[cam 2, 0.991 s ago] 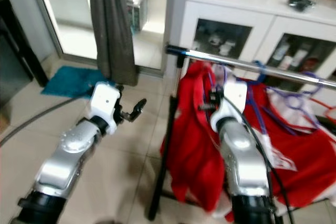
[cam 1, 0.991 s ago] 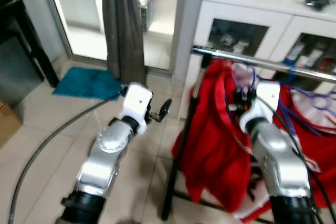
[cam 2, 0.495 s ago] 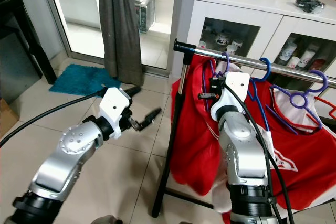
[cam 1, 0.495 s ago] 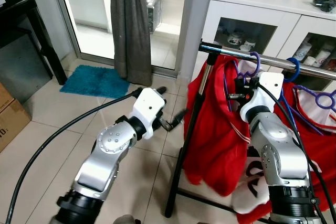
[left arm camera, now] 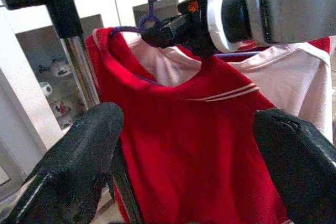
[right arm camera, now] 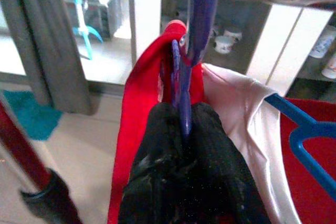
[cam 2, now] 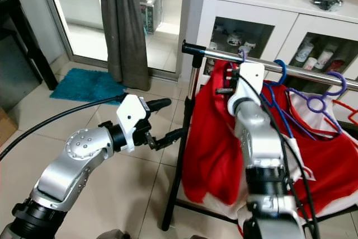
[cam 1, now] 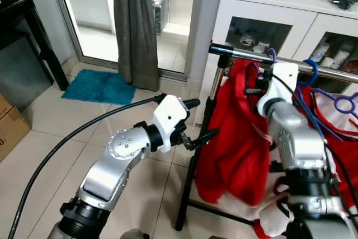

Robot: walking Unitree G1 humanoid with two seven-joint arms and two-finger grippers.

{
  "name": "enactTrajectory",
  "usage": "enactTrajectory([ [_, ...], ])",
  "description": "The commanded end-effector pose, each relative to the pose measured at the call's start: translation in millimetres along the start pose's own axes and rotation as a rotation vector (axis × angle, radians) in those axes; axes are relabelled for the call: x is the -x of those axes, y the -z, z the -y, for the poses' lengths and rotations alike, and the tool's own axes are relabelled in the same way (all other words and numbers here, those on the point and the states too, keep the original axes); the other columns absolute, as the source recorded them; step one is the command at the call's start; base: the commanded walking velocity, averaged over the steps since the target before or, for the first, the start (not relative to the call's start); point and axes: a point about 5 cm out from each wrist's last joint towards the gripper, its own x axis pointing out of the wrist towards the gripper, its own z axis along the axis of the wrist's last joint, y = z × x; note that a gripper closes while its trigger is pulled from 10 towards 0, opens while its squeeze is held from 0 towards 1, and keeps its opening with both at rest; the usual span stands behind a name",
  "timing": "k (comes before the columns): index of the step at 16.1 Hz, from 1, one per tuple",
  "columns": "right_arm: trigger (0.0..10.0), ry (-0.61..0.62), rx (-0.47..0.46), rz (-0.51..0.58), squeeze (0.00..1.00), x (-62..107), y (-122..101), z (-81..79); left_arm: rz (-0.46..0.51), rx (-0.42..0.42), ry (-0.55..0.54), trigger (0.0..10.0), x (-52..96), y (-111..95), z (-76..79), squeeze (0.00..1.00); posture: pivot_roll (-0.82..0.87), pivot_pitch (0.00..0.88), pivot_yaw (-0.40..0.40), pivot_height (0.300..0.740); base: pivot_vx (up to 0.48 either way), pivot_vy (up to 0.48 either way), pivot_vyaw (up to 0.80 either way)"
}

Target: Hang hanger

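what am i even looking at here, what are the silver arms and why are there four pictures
It is a walking humanoid robot in a home. Two pictures come from the two eyes of a camera on its head, looking down at its own silver arms. The other two come from small cameras on its wrists, looking along its black fingers.

In front of it stands a clothes rail with a red shirt and blue and purple hangers on it. The right gripper is raised up by the rail, its fingers closed on the purple hanger that carries the red shirt. The hanger's hook is right at the rail.

The left gripper is open, holds nothing, and hovers beside the rail's upright post, facing the shirt. On the tiled floor lies a blue mat.
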Motion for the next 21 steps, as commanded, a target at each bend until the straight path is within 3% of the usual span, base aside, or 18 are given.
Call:
enactTrajectory([
  [1,10.0,0.009,0.021,-0.009,0.00,-2.2,-5.4,3.1,0.010,-0.008,0.029,10.0,-1.9,-5.5,2.4,0.58,0.00,0.018,-0.057,0.740,0.000,0.000,0.00],
  [4,10.0,-0.062,0.052,-0.096,0.00,-0.7,11.8,-7.9,0.016,0.001,0.035,10.0,-1.9,-6.0,3.7,0.58,0.00,0.014,-0.063,0.740,0.000,0.000,0.00],
  [7,10.0,-0.080,0.040,-0.109,0.00,0.5,16.4,-10.5,0.029,0.016,0.036,10.0,-1.9,-6.5,4.4,0.58,0.00,0.011,-0.063,0.740,0.000,0.000,0.00],
  [8,10.0,-0.104,0.009,-0.081,0.24,4.2,14.5,-12.1,0.053,0.043,0.010,10.0,-1.2,-7.1,3.1,0.58,0.00,0.008,-0.065,0.740,0.000,0.000,0.00],
  [9,10.0,-0.136,-0.021,-0.041,1.00,7.5,10.8,-13.9,0.084,0.065,-0.031,10.0,-0.5,-7.9,0.5,0.59,0.00,0.008,-0.065,0.740,0.000,0.000,0.00],
  [12,10.0,-0.205,-0.090,0.121,1.00,24.3,-2.1,-12.7,0.060,0.089,-0.257,10.0,7.4,4.2,-15.8,0.58,0.01,0.007,-0.070,0.740,0.000,0.000,0.00],
  [17,10.0,-0.331,-0.111,0.204,1.00,55.2,-0.8,-5.9,0.022,0.090,-0.384,10.0,17.0,12.1,-20.1,0.59,0.01,0.019,-0.074,0.740,0.000,0.000,0.00],
  [21,10.0,-0.343,-0.088,0.253,1.00,78.7,-9.4,14.0,0.003,0.079,-0.427,10.0,20.9,14.2,-22.4,0.59,0.00,0.037,-0.066,0.740,0.000,-0.269,0.00],
])
